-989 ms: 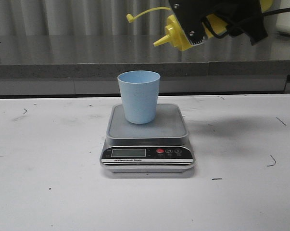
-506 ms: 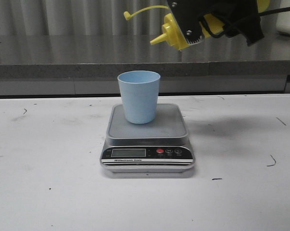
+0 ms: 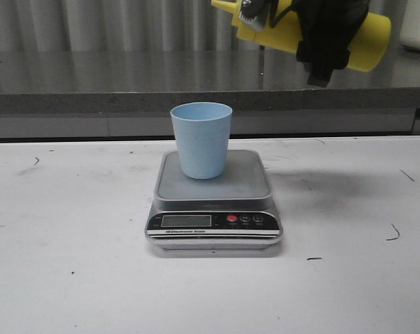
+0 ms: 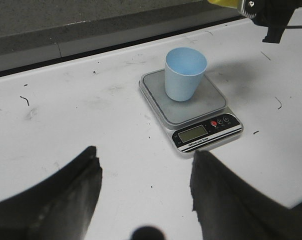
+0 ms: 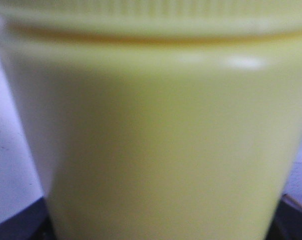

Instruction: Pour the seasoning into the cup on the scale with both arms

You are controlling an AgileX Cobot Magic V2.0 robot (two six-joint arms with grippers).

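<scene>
The left tool (image 4: 143,197) shows only in its own wrist view: its two dark fingers (image 4: 70,192) are spread wide apart with nothing between them, well above the white surface (image 3: 70,229) and well apart from the scale.

Near the middle of the surface sits the silver scale (image 3: 214,226), its dark front panel with display and red button toward the camera. The pale blue cup (image 3: 201,139) stands upright on the grey platform, toward its back edge.

High above and to the right of the cup, the right tool (image 3: 314,31) is closed around the yellow bottle (image 3: 366,42), which lies nearly level in the air, its nozzle end toward the left and cut off by the top edge of the front view. In the right wrist view the bottle's yellow body (image 5: 156,145) fills the picture, blurred.
</scene>
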